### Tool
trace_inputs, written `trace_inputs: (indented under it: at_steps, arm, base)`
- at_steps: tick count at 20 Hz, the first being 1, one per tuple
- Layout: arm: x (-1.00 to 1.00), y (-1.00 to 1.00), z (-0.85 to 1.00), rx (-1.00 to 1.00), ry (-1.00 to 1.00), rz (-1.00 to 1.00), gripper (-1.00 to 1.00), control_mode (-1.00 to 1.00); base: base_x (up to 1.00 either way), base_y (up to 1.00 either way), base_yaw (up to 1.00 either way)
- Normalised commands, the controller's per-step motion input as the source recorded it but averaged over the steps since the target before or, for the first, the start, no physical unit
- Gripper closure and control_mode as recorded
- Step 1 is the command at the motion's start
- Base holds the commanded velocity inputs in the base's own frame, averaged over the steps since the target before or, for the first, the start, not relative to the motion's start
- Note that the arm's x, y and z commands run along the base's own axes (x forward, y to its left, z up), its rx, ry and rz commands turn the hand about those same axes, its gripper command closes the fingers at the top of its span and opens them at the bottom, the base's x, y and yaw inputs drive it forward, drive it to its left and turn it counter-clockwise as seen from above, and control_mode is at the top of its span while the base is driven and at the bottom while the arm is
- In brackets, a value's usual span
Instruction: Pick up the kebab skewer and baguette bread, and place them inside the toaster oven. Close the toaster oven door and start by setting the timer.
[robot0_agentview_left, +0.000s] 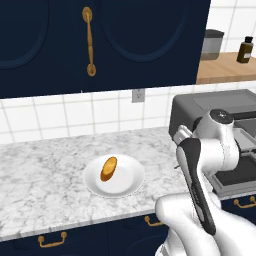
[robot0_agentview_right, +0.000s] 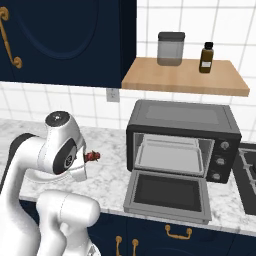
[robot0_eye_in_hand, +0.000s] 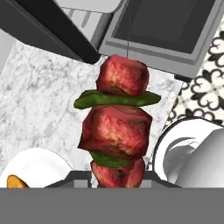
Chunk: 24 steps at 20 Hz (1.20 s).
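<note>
Jaws are closed narrow on the lower end of the kebab skewer (robot0_eye_in_hand: 116, 131), which stands up between them in the hand view: red-brown meat chunks with green slices between, thin stick tip projecting past the top chunk. The gripper (robot0_eye_in_hand: 117, 177) carries it clear of the marble counter (robot0_agentview_left: 45, 165). In the right base view the skewer's dark red tip (robot0_agentview_right: 93, 156) shows just beside the wrist, well apart from the toaster oven (robot0_agentview_right: 180, 122).

Toaster oven door (robot0_agentview_right: 167, 195) is dropped fully open, lying flat in front of the cavity; a tray (robot0_agentview_right: 170, 156) sits inside. The baguette bread (robot0_agentview_left: 108, 168) lies on the white plate (robot0_agentview_left: 127, 186), not yet collected.

Step in hand, as judged: carrying the skewer to the oven cavity.

Recommendations:
- Approach over the lowered door, keeping the skewer above the glass panel and its front edge.
- Align the stick with the opening so the tip enters first; the cavity is wide but low, so hold the skewer near level.
- Lower onto the tray before releasing; a drop from height could send it rolling off.
- Withdraw straight back out, clear of the oven's upper lip.
</note>
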Motion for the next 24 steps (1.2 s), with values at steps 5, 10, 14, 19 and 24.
trace_inputs:
  at_steps: [5,10,14,19,24]
  arm:
    - [-0.16,-0.95,0.21,0.04,-0.06,-0.19,1.00,-1.00]
    - [0.00,-0.85,0.25,0.06,-0.06,-0.17,1.00,-1.00]
    - [0.00,-0.81,0.14,0.03,-0.03,-0.10,1.00,-1.00]
    - [0.08,-0.67,0.05,0.02,0.00,-0.02,1.00,-1.00]
    - [0.28,-0.53,0.00,0.03,0.00,0.00,1.00,-1.00]
  base:
    - [0.00,0.00,0.00]
    - [0.00,0.00,0.00]
    - [0.00,0.00,0.00]
    - [0.00,0.00,0.00]
    - [0.00,0.00,0.00]
